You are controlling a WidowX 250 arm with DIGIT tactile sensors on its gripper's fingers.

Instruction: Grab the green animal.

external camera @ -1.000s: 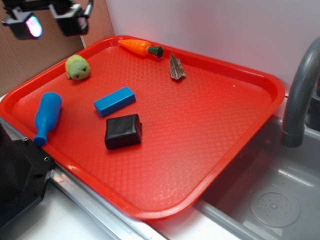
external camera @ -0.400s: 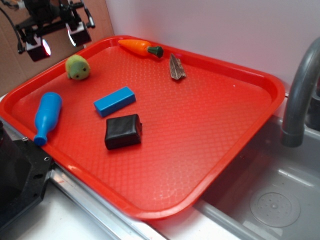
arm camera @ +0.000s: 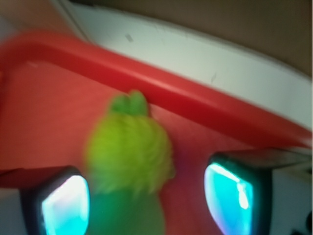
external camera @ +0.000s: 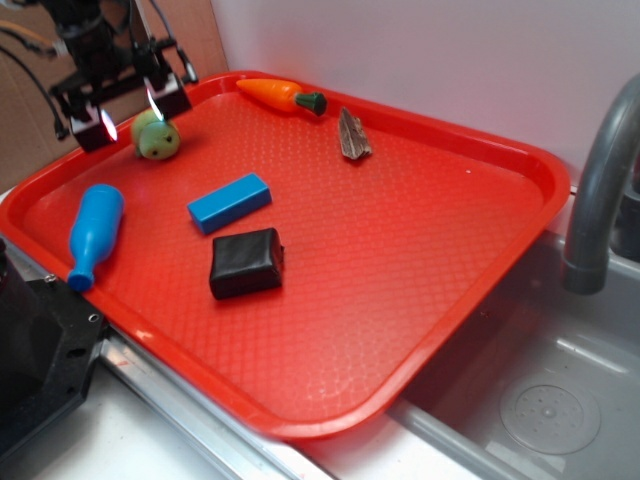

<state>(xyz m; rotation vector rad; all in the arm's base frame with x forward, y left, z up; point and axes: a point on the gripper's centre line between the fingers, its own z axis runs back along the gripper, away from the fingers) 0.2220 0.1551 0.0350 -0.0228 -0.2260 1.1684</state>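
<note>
The black gripper [external camera: 128,108] is positioned over the small fuzzy yellow-green plush animal [external camera: 157,137] on the red plastic tray [external camera: 420,230]. Its jaws are spread apart, flanking the toy without contact.

Green animal [external camera: 157,137] between hand [external camera: 128,110] fingers, on tray [external camera: 420,240].

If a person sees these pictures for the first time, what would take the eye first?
Probably the big red tray beside the sink, and the tool hanging open over the green animal near the tray's far left rim. In the wrist view the fuzzy toy sits between the glowing fingers.
</note>
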